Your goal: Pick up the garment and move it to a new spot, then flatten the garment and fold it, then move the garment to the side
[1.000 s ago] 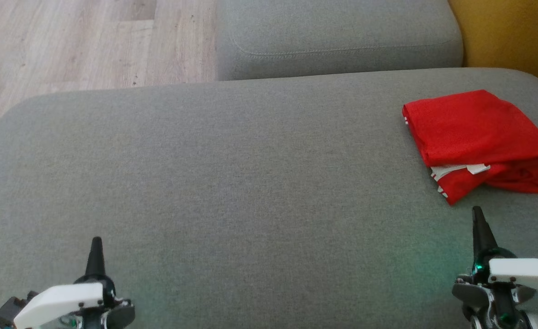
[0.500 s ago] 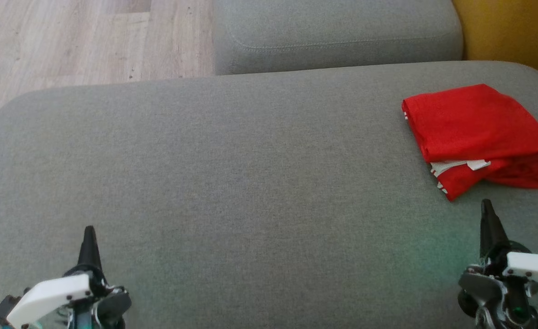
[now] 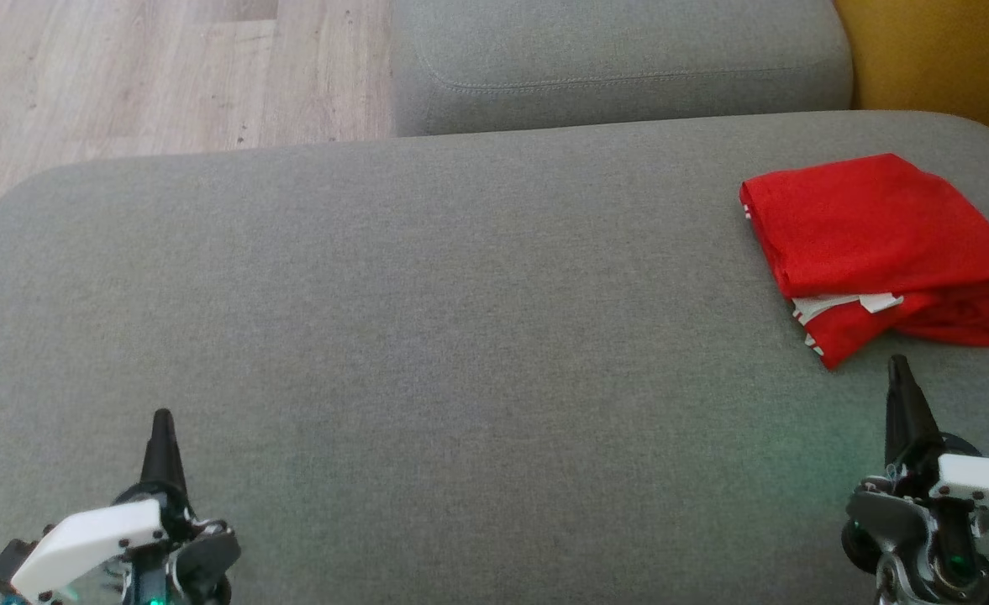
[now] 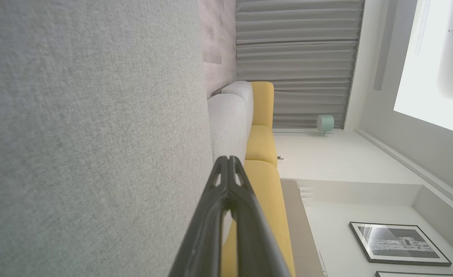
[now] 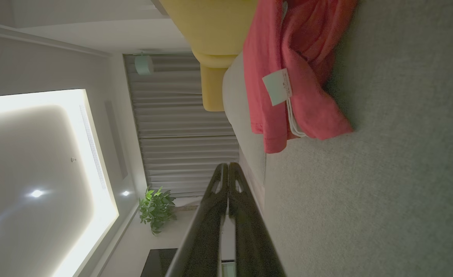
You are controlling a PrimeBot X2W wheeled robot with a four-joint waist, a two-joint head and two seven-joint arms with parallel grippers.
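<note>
A big grey couch seat [image 3: 460,336] lies ahead, with wood floor [image 3: 124,76] at 11 o'clock. The folded red garment [image 3: 872,227] rests at 2 o'clock (a white tag peeks out). The left end effector [image 3: 162,418] at 7 and the right end effector [image 3: 899,365] at 5 point up, both pinched shut and holding nothing.
</note>
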